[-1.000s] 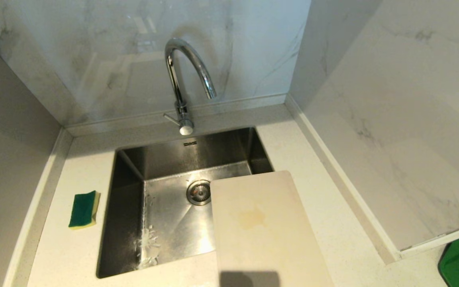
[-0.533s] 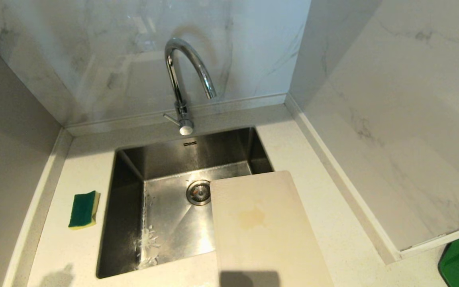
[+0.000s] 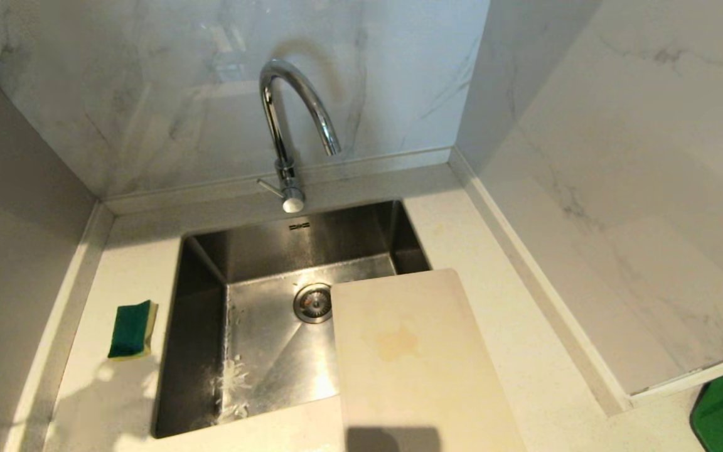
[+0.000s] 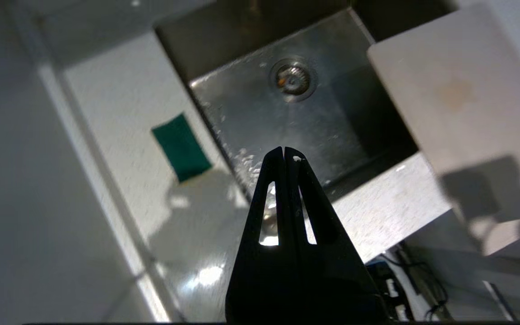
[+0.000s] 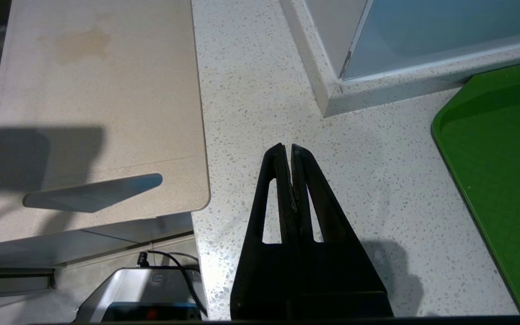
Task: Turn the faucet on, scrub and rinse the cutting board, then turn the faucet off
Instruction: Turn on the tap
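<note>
The chrome faucet (image 3: pixel 289 125) arches over the back of the steel sink (image 3: pixel 201 295), its lever knob (image 3: pixel 293 204) low at the base; no water runs. The beige cutting board (image 3: pixel 412 358) lies flat across the sink's right front corner, a yellowish stain on it, also seen in the wrist views (image 4: pixel 458 99) (image 5: pixel 97 113). Neither arm shows in the head view. My left gripper (image 4: pixel 284 150) hangs shut and empty high above the sink's front left rim. My right gripper (image 5: pixel 287 146) is shut and empty over the counter, right of the board's slot handle (image 5: pixel 93 192).
A green and yellow sponge (image 3: pixel 132 329) (image 4: pixel 181 146) lies on the counter left of the sink. The drain (image 3: pixel 312 302) sits mid-basin. A green tray (image 5: pixel 499 171) lies on the counter at the far right. Marble walls close in the back and right.
A shadow has spread over the counter's front left, below the sponge, and grown larger. Sink, board, faucet and sponge have not moved.
</note>
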`<state>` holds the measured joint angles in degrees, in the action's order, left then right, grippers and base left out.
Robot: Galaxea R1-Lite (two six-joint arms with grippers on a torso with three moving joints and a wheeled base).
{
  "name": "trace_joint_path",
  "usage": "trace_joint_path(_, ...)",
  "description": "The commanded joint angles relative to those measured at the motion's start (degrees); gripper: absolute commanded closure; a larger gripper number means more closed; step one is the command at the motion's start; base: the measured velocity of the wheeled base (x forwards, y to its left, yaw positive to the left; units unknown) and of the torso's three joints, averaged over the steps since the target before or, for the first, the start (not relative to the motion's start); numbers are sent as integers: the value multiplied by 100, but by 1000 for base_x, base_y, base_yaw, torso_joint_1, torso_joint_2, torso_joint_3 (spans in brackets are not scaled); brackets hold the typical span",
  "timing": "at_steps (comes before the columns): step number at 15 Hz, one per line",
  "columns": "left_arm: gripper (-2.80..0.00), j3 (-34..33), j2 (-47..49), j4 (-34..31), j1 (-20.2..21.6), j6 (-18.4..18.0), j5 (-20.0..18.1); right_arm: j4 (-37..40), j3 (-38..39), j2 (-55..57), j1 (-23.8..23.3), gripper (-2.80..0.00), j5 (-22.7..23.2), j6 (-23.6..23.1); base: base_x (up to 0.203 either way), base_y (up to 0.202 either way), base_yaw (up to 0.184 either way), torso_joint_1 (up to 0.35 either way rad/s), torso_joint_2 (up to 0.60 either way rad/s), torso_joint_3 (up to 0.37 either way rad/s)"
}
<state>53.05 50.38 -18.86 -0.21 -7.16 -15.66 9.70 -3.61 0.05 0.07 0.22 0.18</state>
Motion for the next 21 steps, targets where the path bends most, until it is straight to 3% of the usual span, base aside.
trace_joint_path(1,0,1583,1356,-450,-40,88,-151,5,0,4,5,0,4,-1,0,0,0,0,0,0)
trace_joint_path(3,0,3222,2093,-1370,-143,472,-309,5,0,4,1,0,4,-1,0,0,0,0,0,0)
trace_joint_path(5,0,4293,3110,-2027,-216,975,-408,5,0,4,1,0,4,-1,0,0,0,0,0,0)
trace_joint_path(8,0,5126,4367,-2418,-258,1548,-390,5,0,4,1,0,4,-1,0,0,0,0,0,0)
trace_joint_path(11,0,5837,5279,-2540,-259,1764,-272,5,0,4,1,0,4,-1,0,0,0,0,0,0)
trace_joint_path(19,0,6050,6101,-2130,-392,1871,-292,5,0,4,1,0,4,-1,0,0,0,0,0,0)
trace_joint_path(21,0,6046,6306,-1782,-477,1882,-282,5,0,4,9,0,4,-1,0,0,0,0,0,0)
